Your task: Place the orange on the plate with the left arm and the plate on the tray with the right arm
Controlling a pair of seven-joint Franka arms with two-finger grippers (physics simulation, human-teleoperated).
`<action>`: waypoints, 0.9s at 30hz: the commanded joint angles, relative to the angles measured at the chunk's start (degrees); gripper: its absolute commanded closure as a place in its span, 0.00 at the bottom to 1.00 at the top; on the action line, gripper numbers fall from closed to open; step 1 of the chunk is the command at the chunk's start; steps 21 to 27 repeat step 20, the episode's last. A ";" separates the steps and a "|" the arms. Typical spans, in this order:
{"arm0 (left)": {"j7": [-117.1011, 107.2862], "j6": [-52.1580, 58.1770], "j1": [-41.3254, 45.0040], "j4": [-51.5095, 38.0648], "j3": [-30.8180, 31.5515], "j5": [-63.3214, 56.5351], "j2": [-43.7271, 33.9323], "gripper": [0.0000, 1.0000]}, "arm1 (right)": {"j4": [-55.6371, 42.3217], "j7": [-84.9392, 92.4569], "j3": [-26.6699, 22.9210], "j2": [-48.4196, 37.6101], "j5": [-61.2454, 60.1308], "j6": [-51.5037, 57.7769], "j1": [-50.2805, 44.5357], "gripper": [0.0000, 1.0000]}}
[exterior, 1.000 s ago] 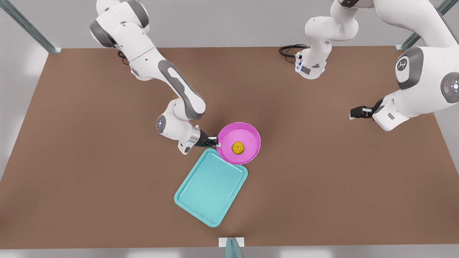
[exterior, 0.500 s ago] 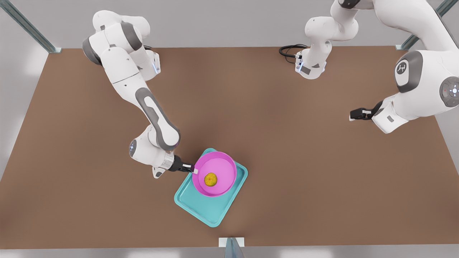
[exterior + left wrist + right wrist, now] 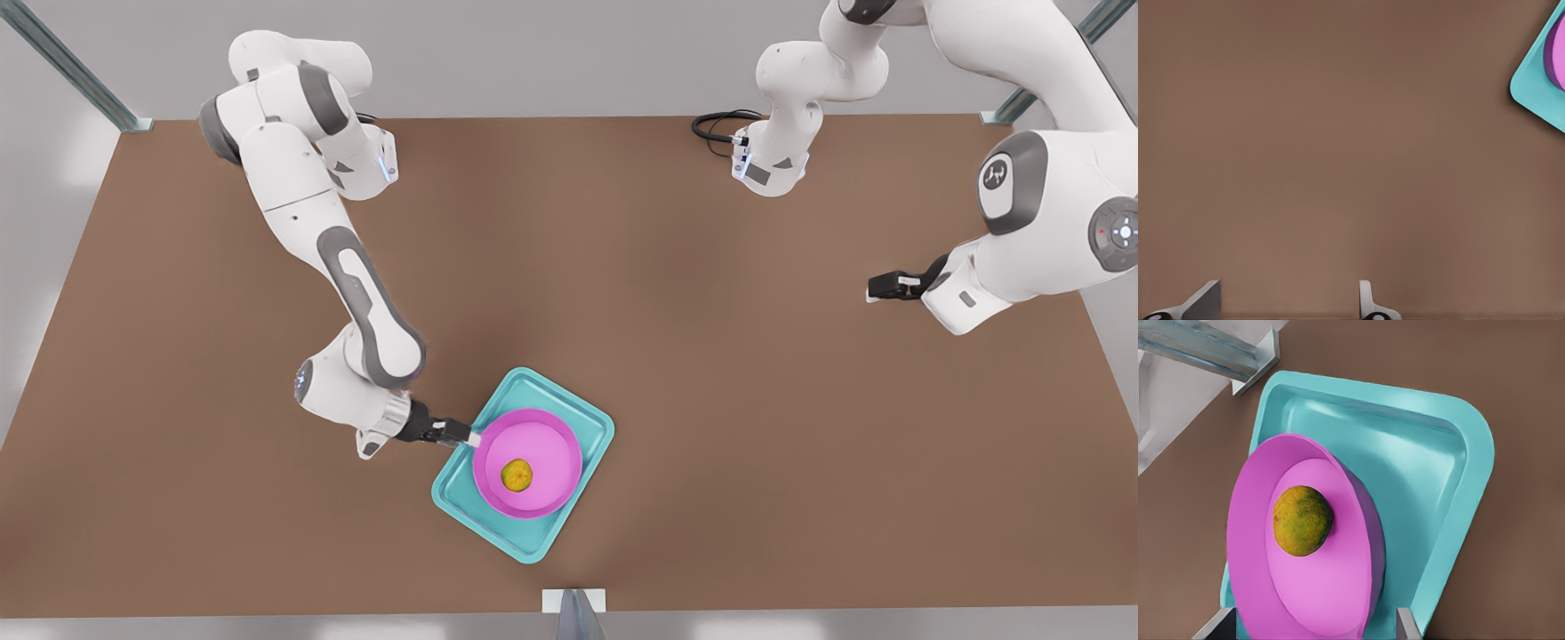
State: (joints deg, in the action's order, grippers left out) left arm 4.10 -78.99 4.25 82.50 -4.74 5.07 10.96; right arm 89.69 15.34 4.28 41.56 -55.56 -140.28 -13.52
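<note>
the right gripper (image 3: 469, 436), arm stretched low, is open at the plate (image 3: 542, 444) rim; plate with the orange (image 3: 516, 476) is sitting in the tray (image 3: 594, 422). the left gripper (image 3: 876, 286) is waiting apart, fingers spread.

Tray (image 3: 1538, 93) and plate (image 3: 1559, 53) are cut off by the left wrist view's edge, with just a corner of each seen. The left gripper (image 3: 1286, 303) is clipped down to two tips. In the front view, the right gripper (image 3: 469, 436) at the plate's rim is too small for its opening to be judged.
</note>
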 commanded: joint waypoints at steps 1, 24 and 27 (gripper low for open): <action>0.47 0.51 -0.03 -0.14 -0.01 -0.59 -0.06 0.00 | -1.88 0.04 -4.28 -2.62 3.61 17.92 -0.19 0.00; -0.23 0.59 0.06 -0.15 -0.01 -0.67 0.46 0.00 | -15.68 2.24 -5.51 -33.83 65.75 76.39 12.47 0.00; -0.23 0.59 0.06 -0.15 -0.01 -0.67 0.46 0.00 | -15.68 2.24 -5.51 -33.83 65.75 76.39 12.47 0.00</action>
